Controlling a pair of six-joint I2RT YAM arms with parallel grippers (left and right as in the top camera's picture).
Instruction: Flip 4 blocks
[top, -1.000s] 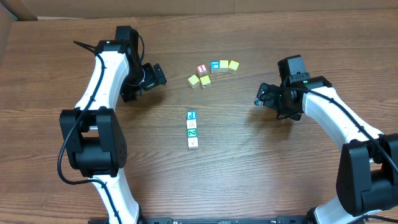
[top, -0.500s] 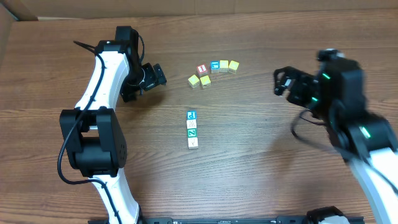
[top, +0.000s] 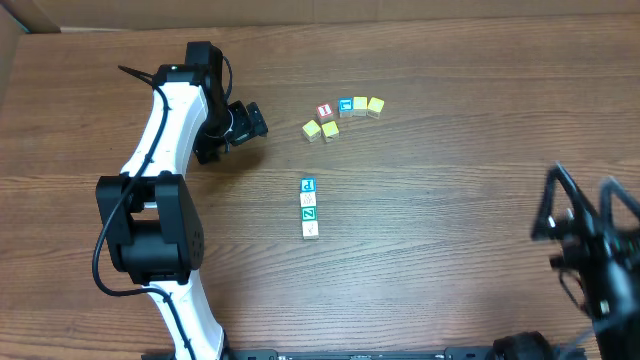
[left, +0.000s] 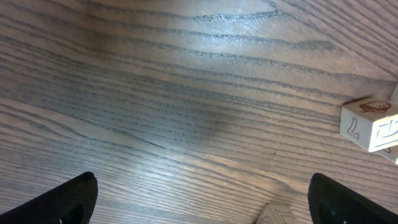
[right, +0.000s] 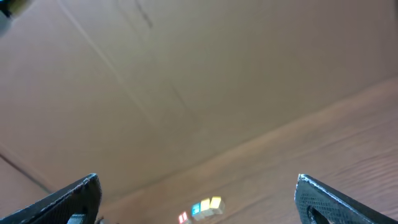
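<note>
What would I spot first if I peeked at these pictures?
A neat column of four tiny wooden alphabet cubes sits mid-table. Farther back lies a loose cluster of small yellow, red and blue cubes. The big white-and-black left robot arm stands at the left.

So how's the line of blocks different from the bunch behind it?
The line has four blocks in a straight row; the bunch has six in a loose curve. The bunch has yellow blocks; the line has none. Both are made of tiny cubes and include a blue one.
</note>
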